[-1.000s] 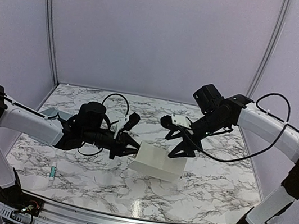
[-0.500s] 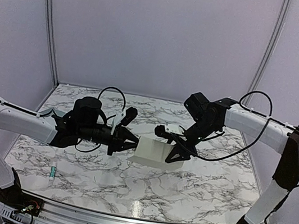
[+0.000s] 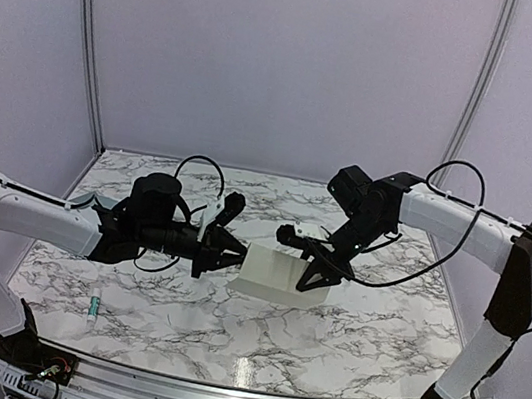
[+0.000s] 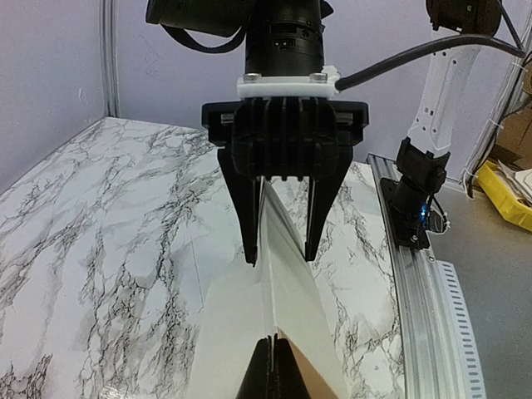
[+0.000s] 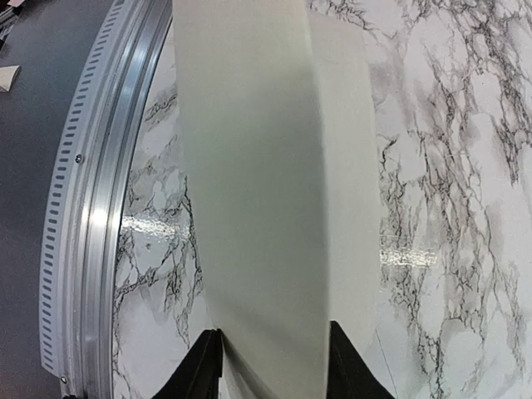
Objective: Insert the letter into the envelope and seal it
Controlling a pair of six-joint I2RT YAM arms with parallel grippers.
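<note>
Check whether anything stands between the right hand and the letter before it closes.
Nothing visible does. In the left wrist view the right hand straddles the far edge of the letter, one finger on each side with small gaps. The left hand is shut on the opposite edge, holding the sheet above the table.

The pale folded paper letter sits mid marble tabletop between both arms; a small white-green tube lies far left, near front.

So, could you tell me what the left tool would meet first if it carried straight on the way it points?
Probably the right tool, which faces it along the letter that the left tool pinches; depth is hard to judge.
</note>
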